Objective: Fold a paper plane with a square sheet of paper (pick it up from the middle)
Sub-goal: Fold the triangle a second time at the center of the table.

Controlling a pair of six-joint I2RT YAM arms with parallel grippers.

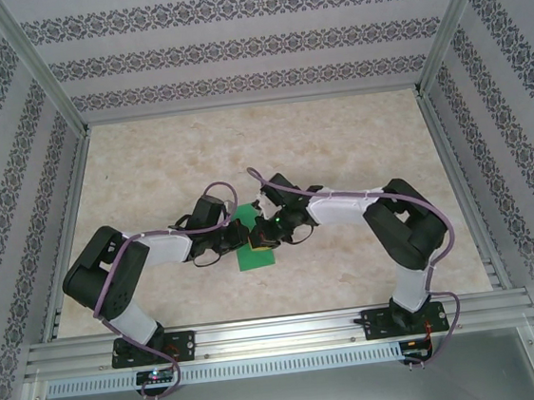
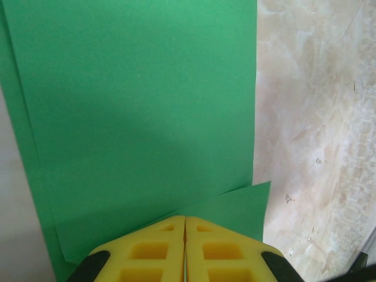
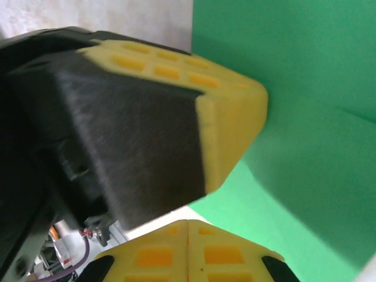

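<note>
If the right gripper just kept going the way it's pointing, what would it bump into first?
Most likely the left gripper: its yellow fingers sit just ahead of the right gripper, with the green paper behind them. Depth is hard to judge, so it might slip past.

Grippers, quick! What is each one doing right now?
Left gripper: closed, tips at the green paper; grip unclear.
Right gripper: closed, beside the green paper; grip unclear.
</note>
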